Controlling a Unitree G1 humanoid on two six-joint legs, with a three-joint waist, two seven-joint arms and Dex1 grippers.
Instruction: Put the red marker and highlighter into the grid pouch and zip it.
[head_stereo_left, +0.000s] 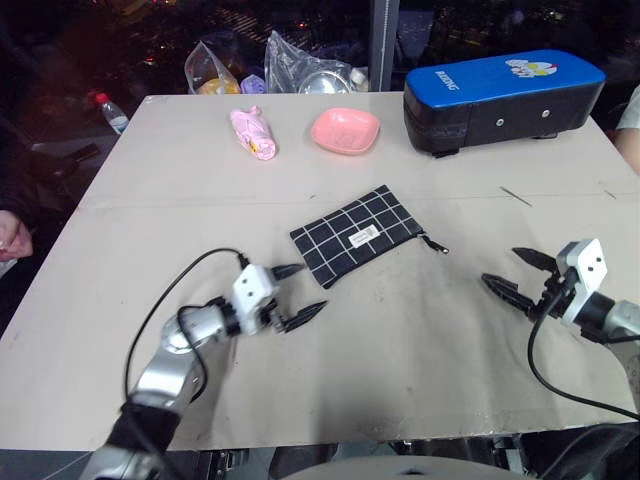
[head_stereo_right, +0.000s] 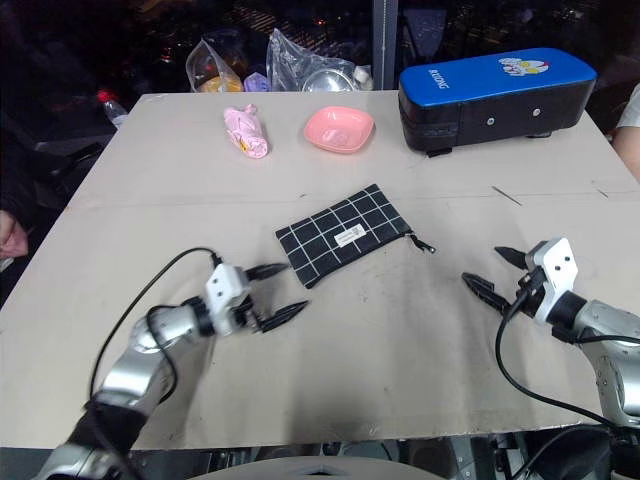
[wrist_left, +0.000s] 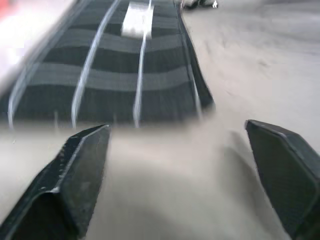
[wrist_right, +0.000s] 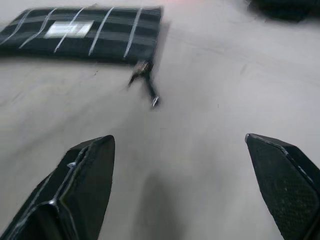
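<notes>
Left eye view: beige table (head_stereo_left: 400, 340), dark room.

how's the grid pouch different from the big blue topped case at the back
The grid pouch is flat black fabric with white grid lines, lying askew mid-table; the blue-topped case is bulky, boxy and plain black below its blue lid, at the far edge. The pouch is much smaller. Both rest on the table.

Grid pouch (head_stereo_left: 357, 236) flat between two empty hands (fingers spread).

Beige table (head_stereo_left: 420, 340) — dark surroundings beyond far edge.
</notes>
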